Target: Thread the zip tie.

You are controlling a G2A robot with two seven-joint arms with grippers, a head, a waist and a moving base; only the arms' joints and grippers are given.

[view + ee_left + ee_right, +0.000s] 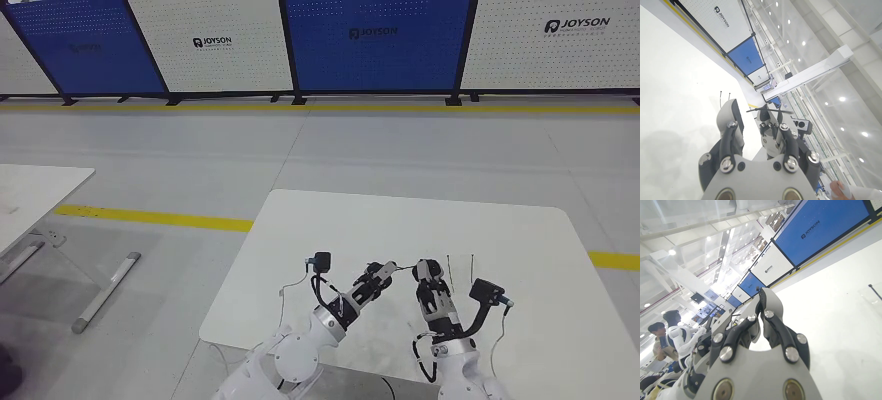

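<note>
Top view, entries as follows.

1. White rectangular table (520, 235); both arms work at its near edge.
2. Left gripper (379, 273), white shell with black ribbed pads. Fingers are spread and hold nothing.
3. Right gripper (428, 270), same make, just beside the left one. It is clamped on item 4.
4. Thin black plastic zip tie (754, 110), held clear of the table in the right gripper's closed fingertips. Its strap runs crosswise ahead of the left gripper's spread fingers.
5. Two spare black zip ties (721, 98), lying side by side on the table just beyond the right gripper.

Step in hand (judged): the left gripper takes the free strap end so that it can be curled round to the head.

- Grasp close to the tip, because so slender a strap will flex.
- Lay the strap's flat face against the pads.
- Leave a short length free to enter the slot.
- The right gripper should hold the head steady, slot turned toward the incoming tip.
- Which face of the strap is toothed cannot be told.

Views compared:
- The left wrist view gives the strap's full line, which the top view reduces to a faint thread between the grippers.
- The right wrist view gives the pads meeting. It also gives a small black block just past the tips, probably the head, though that is not certain.
- The top view alone sets arms, spares and table edge in relation.
</note>
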